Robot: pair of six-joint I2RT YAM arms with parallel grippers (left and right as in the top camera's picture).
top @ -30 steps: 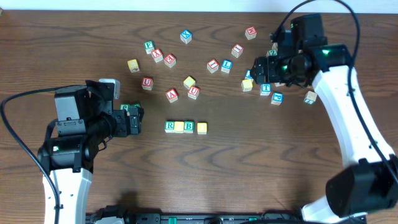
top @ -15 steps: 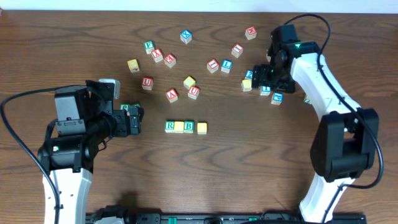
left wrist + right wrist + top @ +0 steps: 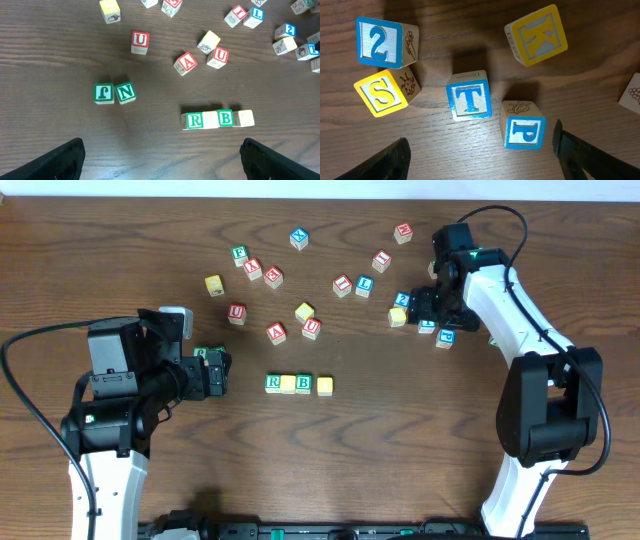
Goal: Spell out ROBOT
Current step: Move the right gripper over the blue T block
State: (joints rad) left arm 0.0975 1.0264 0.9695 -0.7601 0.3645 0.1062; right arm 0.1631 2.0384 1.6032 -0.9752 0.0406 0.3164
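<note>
T cube point(image 3: 468, 101), on the counter point(image 3: 470, 30) between S cube point(image 3: 382, 95) and P cube point(image 3: 525, 132), legible in the right wrist view; overhead, the right arm point(image 3: 500, 290) partly hides it. Both the right tool point(image 3: 480, 155) and left tool point(image 3: 160, 157) gape empty; R-B row point(image 3: 217, 119) lies before the left.

It looked like a robotics lab bench. Two white-and-black robot arms, left point(image 3: 100, 475) and right point(image 3: 520, 310), stood at a dark wood-grain table point(image 3: 400, 460). Black cables point(image 3: 490, 208) looped from them, a black equipment rail point(image 3: 300, 530) ran along the near edge, and wooden letter cubes point(image 3: 300, 237) lay scattered toward the far side.
</note>
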